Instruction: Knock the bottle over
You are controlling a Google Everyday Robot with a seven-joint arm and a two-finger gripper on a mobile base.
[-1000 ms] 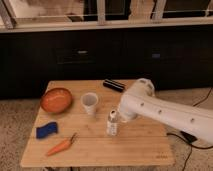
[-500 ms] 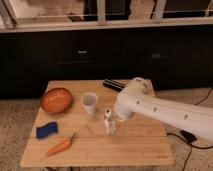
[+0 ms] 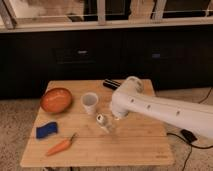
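The small clear bottle (image 3: 104, 123) with a white cap is on the wooden table (image 3: 125, 145), in front of the white paper cup (image 3: 90, 102). It is tilted, with its capped top leaning to the left. My gripper (image 3: 116, 114) is at the end of the white arm (image 3: 160, 110), just right of the bottle and close against it, well above the table. The arm's bulky wrist hides most of the gripper.
An orange bowl (image 3: 56, 99) stands at the table's left. A blue sponge (image 3: 45, 130) and a carrot (image 3: 61, 145) lie at the front left. A black object (image 3: 111, 83) lies at the back edge. Dark cabinets stand behind the table.
The arm's end has swung left. The bottle has gone from upright to tilted and shifted slightly left.
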